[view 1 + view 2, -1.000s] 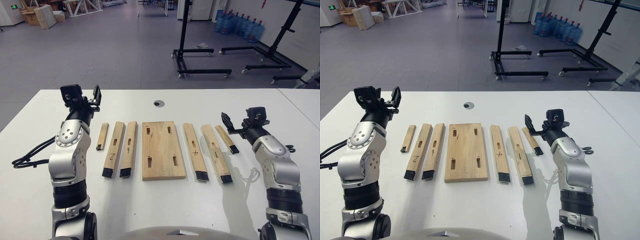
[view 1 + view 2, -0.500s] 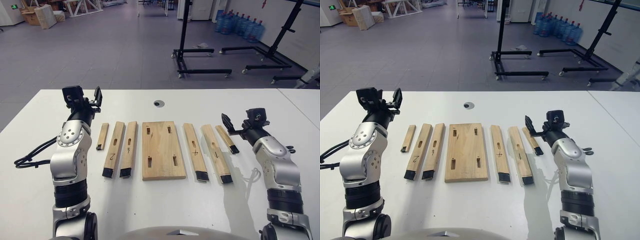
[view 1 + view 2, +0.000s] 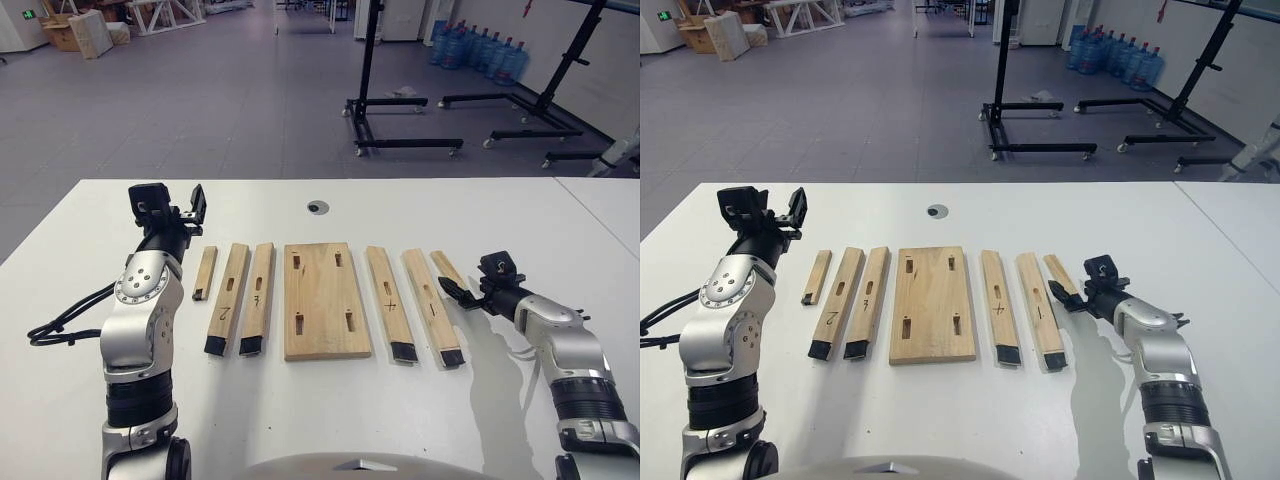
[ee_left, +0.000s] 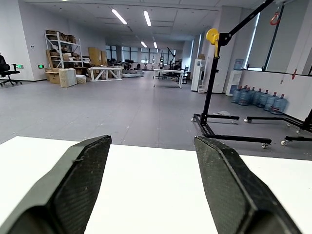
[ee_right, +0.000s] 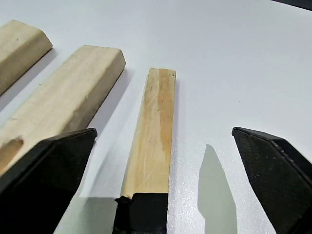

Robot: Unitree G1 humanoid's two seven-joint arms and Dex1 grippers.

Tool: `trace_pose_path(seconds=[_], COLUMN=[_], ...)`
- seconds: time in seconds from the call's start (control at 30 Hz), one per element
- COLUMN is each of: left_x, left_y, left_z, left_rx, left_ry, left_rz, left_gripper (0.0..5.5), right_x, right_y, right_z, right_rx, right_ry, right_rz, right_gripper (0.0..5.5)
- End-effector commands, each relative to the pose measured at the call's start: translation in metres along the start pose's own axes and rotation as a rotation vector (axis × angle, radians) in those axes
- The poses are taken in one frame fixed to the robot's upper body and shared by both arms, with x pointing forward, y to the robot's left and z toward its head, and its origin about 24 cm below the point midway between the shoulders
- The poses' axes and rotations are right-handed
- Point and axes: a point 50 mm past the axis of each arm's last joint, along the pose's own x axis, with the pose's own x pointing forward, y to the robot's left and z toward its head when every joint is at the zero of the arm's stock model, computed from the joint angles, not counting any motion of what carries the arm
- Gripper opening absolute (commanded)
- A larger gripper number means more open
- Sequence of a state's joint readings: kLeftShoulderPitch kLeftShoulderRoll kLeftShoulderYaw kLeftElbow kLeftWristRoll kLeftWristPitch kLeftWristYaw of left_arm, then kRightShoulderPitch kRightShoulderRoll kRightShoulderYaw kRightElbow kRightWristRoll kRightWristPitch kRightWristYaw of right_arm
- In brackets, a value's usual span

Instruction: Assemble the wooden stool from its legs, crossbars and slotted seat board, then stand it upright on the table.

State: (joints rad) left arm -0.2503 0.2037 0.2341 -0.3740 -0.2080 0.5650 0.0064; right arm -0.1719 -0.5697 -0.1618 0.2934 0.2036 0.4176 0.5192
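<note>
on the desk (image 3: 90,220), centre: seat board (image 3: 326,300) lies flat, slots up, nothing fitted in it
either side of it: left legs (image 3: 229,297) and right legs (image 3: 389,303), two each, flat and parallel to the board, black-capped ends toward the robot. All parts lie apart, none joined
outermost: left crossbar (image 3: 205,272) and right crossbar (image 3: 447,268), the short pieces, one at each end of the row
right pincer (image 3: 455,291): released, low over the desk. The jaws straddle the black-capped near end of the right crossbar with clear gaps both sides, gripping nothing
left pincer (image 4: 152,141): released and empty, raised just beyond the left crossbar's far end, facing out toward the room
step: assembly not started. I read this as the first pick, with the right crossbar as target
next move: drop the fingers to the desk on both sides of the crossbar and close squarely. The piece is thin and lies flat, so a skewed close would likely push it aside. After that, lift it and line its end up with a leg slot
hard to tell: whether the right fingertips touch the desk. The crossbar's capped end is cut off in the right wrist view and partly covered by the pincer from the head. The pencil marks on the legs are too small to rely on
</note>
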Motion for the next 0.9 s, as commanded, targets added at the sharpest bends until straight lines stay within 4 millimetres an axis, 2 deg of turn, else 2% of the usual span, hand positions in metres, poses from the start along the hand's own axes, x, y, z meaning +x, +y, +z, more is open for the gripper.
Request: trace_pose_path(seconds=[0.03,0.27,0.5,0.7,0.8,0.9], left_x=[-0.002,-0.005,-0.004,0.008,0.012,0.013], left_y=[0.0,0.0,0.009,0.0,-0.007,-0.025], left_z=[0.0,0.0,-0.002,0.007,0.004,0.0], left_rx=[0.01,0.016,0.014,0.007,-0.047,-0.097], left_ry=[0.003,0.024,0.046,0.043,0.086,0.158], left_rz=[0.007,0.01,0.04,-0.023,-0.069,-0.226], left_gripper=[3.11,3.11,3.11,3.11,3.11,3.11], right_x=[0.002,0.004,0.003,0.0,0.005,0.009], right_y=[-0.001,0.008,0.012,0.008,0.001,-0.006], right_z=[-0.007,-0.019,-0.024,-0.039,-0.036,-0.022], right_rx=[-0.003,-0.009,0.009,0.065,0.081,0.09], right_ry=[0.02,0.053,0.051,0.066,0.045,-0.022], right_rz=[0.001,0.071,0.046,0.01,-0.011,-0.012], right_gripper=[4.91,3.71,2.45,1.36,1.29,1.29])
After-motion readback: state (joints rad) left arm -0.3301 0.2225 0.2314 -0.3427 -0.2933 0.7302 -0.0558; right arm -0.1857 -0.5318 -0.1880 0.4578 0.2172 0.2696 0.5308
